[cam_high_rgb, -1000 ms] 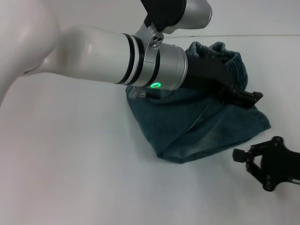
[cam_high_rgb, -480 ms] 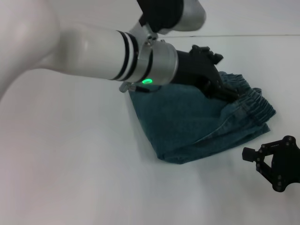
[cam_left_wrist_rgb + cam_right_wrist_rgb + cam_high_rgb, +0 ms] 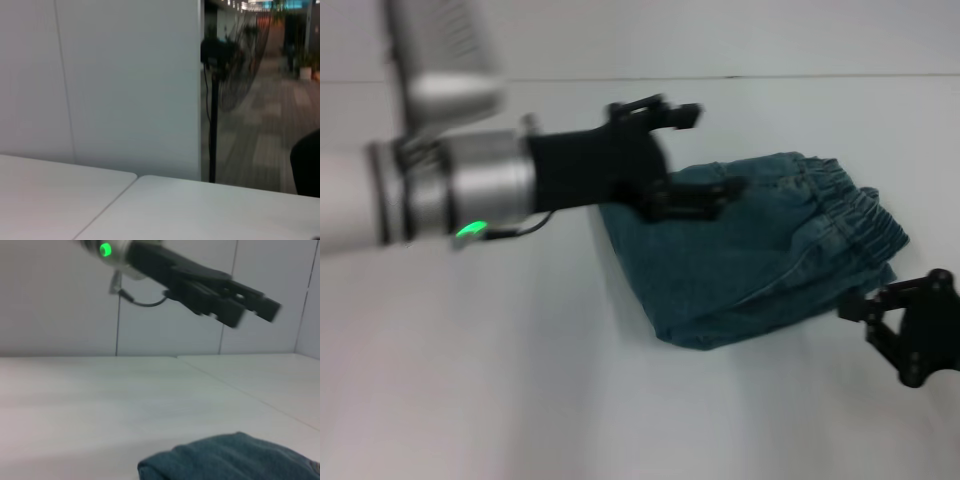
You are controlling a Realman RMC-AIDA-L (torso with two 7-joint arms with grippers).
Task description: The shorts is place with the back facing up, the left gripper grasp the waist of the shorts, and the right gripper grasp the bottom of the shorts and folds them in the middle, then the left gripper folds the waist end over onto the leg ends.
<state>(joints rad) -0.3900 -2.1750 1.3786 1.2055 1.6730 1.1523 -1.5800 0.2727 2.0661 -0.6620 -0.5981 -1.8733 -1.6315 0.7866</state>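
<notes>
My left gripper (image 3: 695,155) hangs above the folded shorts (image 3: 750,260), fingers spread and holding nothing (the ruffled waistband (image 3: 850,200) lies beyond my fingertips). My right gripper (image 3: 865,315), fingers closed and empty, sits just beside the shorts' edge.

One pair of shorts (image 3: 760,255) is seen, folded into a single bundle on the one white worktop (image 3: 520,380). One ruffled waistband (image 3: 860,205) is counted on it. Two tools are counted: the left tool (image 3: 705,160), with two black fingers spread apart, and the right tool (image 3: 910,325), with two fingers closed. One standing fan (image 3: 235,75) is counted in the left wrist view.
</notes>
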